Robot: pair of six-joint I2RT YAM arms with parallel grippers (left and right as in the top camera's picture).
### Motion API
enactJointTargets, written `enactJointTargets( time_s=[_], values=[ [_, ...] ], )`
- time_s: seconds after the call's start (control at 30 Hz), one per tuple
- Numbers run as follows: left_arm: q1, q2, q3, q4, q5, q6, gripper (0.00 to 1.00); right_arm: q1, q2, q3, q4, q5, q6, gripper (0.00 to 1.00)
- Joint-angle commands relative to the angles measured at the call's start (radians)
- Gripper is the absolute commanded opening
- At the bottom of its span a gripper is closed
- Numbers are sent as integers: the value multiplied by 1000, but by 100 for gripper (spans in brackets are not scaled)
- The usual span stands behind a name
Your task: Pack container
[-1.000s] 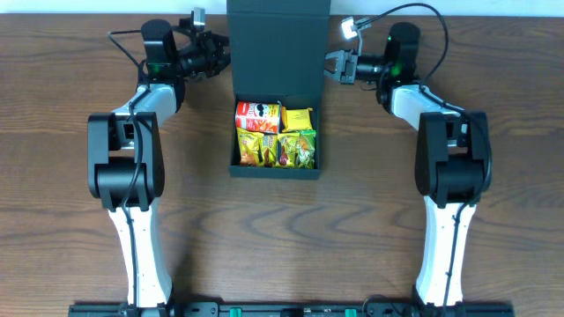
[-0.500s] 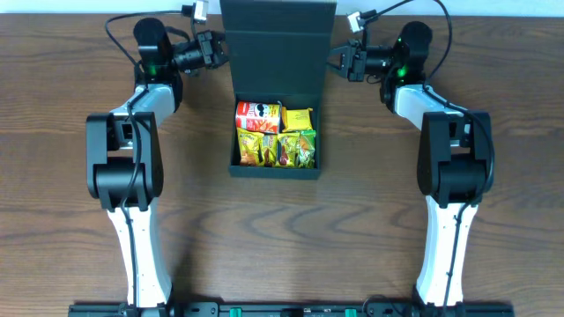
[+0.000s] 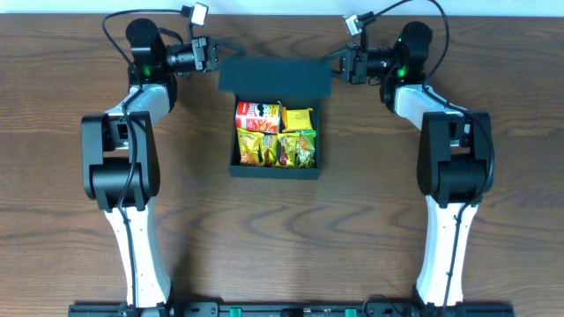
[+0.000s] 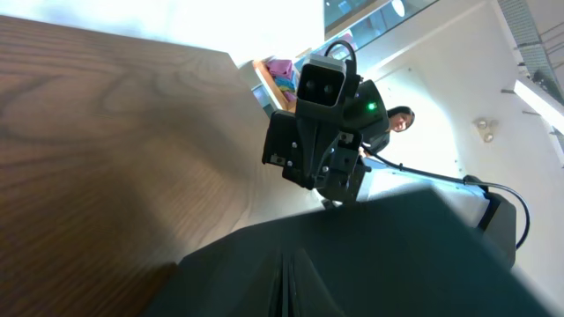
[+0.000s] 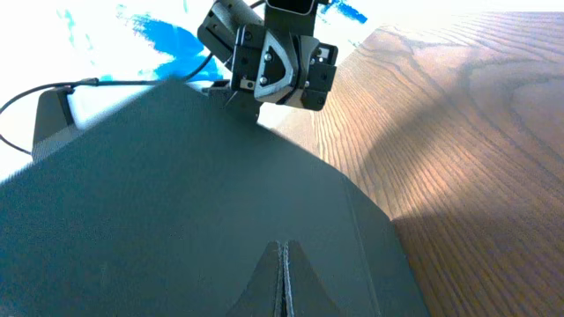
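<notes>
The dark teal container [image 3: 275, 168] sits open at the table's middle with several snack packets [image 3: 275, 135] inside. Its hinged lid [image 3: 273, 77] leans forward over the box's back part. My left gripper [image 3: 214, 55] is at the lid's far left corner and my right gripper [image 3: 339, 60] is at its far right corner. In the left wrist view the shut fingers [image 4: 289, 269] lie against the lid's [image 4: 397, 255] outer face. In the right wrist view the shut fingers [image 5: 283, 255] lie against the lid [image 5: 159, 194] as well.
The wooden table [image 3: 493, 220] spreads all round the box. Each wrist view shows the other arm's gripper and camera past the lid's edge: the right one [image 4: 322, 132] and the left one [image 5: 269, 53]. Cables hang by both wrists.
The lid has swung from standing back and upright to leaning forward over the box. Both grippers have moved with it behind its top corners.
</notes>
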Motion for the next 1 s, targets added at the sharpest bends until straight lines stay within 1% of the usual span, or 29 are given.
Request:
enactJointTargets(
  time_s=[0.0,0.3,0.37,0.43,0.47,0.53,0.57,0.6,0.63,0.7,0.77,0.87,0.9,0.97],
  values=[
    [8,5,8,7,27,21,6,5,0,15,3,-13,11,1],
    [8,5,8,7,45,21,6,7,0,15,4,-12,32,2],
    [8,5,8,7,16,22,6,6,0,15,11,8,31,2],
    [8,5,8,4,-67,22,6,4,0,15,8,87,18,1],
    [9,5,8,-12,-139,22,6,2,0,15,-3,142,17,2],
    [11,5,8,-129,-333,21,6,-3,0,15,-119,351,18,2],
    [12,5,8,-251,-500,18,6,-4,0,15,-227,513,36,2],
    [12,5,8,-344,-611,0,6,-5,0,15,-291,605,40,2],
    [12,5,8,-426,-706,-27,6,-5,0,15,-355,686,40,2],
    [12,5,8,-536,-811,-48,6,-3,0,15,-443,787,39,2],
    [12,5,8,-596,-834,-9,6,-1,0,15,-517,833,30,2],
    [14,-6,11,-641,-758,37,5,1,-9,15,-594,823,-8,2],
    [17,-28,14,-652,-737,55,6,1,-31,15,-626,821,-39,1],
    [19,-87,19,-697,-757,123,6,0,-80,21,-673,822,-116,2]
  ],
)
